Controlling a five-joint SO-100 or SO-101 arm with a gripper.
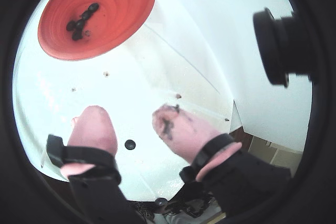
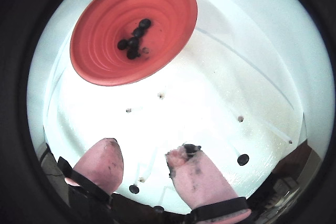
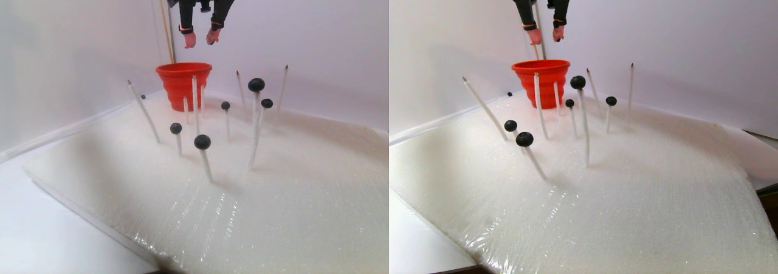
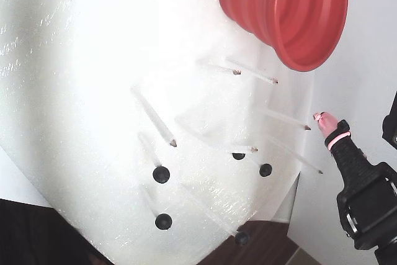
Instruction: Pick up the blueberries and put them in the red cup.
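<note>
The red cup (image 2: 105, 40) stands at the far end of the white board, and several blueberries (image 2: 134, 43) lie in its bottom, also visible in a wrist view (image 1: 79, 24). More blueberries (image 3: 202, 141) sit on the tips of white sticks across the board. One blueberry (image 1: 130, 144) shows on the tip of a stick far below the gap between the fingers. My gripper (image 3: 201, 40) hangs high above the board, just above the cup (image 3: 182, 79) in the stereo pair view. It is open and holds nothing. The pink right fingertip (image 2: 184, 161) carries dark smears.
Thin white pointed sticks (image 3: 282, 92), some bare, stand tilted from the film-covered foam board (image 3: 292, 213). White walls close the back and left. A black camera (image 1: 278, 45) juts into a wrist view at upper right. The board's near edge (image 4: 205, 252) drops to a dark table.
</note>
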